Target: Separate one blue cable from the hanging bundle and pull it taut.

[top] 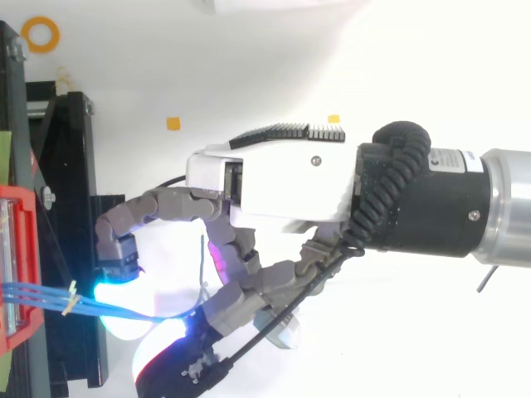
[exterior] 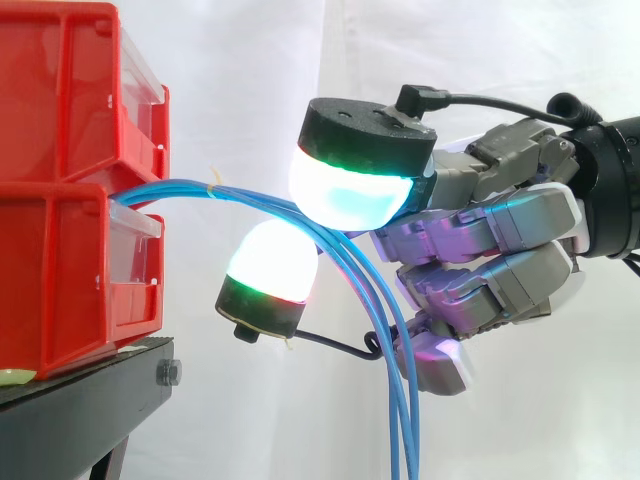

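Several blue cables (exterior: 200, 190) come out between two stacked red bins (exterior: 60, 180), arc to the right and hang straight down. A small pale tie (exterior: 213, 180) binds them near the bins. My hand (exterior: 500, 230) reaches in from the right with its fingers curled round the bundle. One glowing fingertip (exterior: 355, 185) lies on top of the cables and another pad (exterior: 270, 265) sits just below them. From above, the cables (top: 50, 296) run from the bin (top: 17, 274) into the hand (top: 282, 178). I cannot tell whether one cable is apart from the rest.
The bins rest on a black stand (exterior: 80, 400) at the left, before a white curtain. In the top view an orange ring (top: 40, 35) and two small yellow markers (top: 172, 123) lie on the white floor beyond the stand (top: 79, 249).
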You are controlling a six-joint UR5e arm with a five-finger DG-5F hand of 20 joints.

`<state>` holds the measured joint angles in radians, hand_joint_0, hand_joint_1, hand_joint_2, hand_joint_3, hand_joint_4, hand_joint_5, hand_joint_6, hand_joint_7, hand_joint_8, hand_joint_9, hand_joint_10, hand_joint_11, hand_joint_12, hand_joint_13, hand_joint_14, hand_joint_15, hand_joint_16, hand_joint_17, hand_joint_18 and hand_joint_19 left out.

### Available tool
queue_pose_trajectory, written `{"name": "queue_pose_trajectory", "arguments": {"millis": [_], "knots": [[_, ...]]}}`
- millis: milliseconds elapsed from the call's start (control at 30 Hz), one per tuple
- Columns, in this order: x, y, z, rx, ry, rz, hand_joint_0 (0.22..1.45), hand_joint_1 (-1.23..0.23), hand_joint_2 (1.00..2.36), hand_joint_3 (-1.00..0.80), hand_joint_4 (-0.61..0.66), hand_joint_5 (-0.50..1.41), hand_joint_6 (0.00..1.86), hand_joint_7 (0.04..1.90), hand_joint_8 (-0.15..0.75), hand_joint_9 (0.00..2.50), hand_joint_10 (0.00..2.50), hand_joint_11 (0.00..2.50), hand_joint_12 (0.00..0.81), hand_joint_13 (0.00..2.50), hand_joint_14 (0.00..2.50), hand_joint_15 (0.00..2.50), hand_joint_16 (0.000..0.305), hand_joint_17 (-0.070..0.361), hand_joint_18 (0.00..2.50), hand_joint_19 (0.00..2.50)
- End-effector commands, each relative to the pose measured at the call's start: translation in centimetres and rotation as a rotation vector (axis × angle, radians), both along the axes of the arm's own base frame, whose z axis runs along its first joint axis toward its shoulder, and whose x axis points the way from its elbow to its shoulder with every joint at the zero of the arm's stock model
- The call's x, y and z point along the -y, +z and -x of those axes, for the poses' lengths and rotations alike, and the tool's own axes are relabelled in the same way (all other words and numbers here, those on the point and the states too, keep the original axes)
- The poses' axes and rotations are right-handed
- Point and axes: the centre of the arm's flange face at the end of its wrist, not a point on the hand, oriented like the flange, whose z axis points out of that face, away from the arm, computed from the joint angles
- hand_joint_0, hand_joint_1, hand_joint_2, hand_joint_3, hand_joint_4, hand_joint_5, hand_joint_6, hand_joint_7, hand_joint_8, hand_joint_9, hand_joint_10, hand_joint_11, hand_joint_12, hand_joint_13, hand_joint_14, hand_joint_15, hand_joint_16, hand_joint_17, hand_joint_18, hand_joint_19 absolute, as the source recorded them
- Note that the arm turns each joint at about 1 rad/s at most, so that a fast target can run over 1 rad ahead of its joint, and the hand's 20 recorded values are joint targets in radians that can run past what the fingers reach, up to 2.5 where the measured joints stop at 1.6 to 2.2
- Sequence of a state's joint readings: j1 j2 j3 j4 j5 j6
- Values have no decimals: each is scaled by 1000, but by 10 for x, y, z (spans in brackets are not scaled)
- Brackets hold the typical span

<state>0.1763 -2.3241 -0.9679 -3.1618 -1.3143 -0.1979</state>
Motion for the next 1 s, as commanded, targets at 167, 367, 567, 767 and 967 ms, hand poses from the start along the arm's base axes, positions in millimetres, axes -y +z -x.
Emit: {"name": "queue_pose_trajectory", "arguments": {"millis": [167, 367, 567, 767, 967], "knots": [[0, 0, 0, -1, 0, 0, 749, -846, 1001, -479, 110, 137, 505, 1205, 193, 2081, 21, 511, 353, 1771, 25, 1175, 45, 102, 1232, 873], [0, 0, 0, -1, 0, 0, 729, -786, 1001, -490, 133, 135, 505, 1209, 188, 2091, 22, 531, 353, 1786, 24, 1178, 46, 103, 1236, 874], [0, 0, 0, -1, 0, 0, 707, -770, 1000, -500, 138, 135, 505, 1204, 195, 2091, 24, 525, 345, 1791, 24, 1182, 46, 104, 1240, 872], [0, 0, 0, 0, -1, -9, 712, -781, 1000, -500, 144, 134, 505, 1206, 205, 2099, 24, 532, 349, 1794, 24, 1174, 46, 104, 1240, 870], [0, 0, 0, 1, -3, -22, 712, -775, 1000, -500, 141, 134, 505, 1193, 192, 2101, 22, 535, 347, 1800, 24, 1185, 46, 104, 1236, 871]]}}
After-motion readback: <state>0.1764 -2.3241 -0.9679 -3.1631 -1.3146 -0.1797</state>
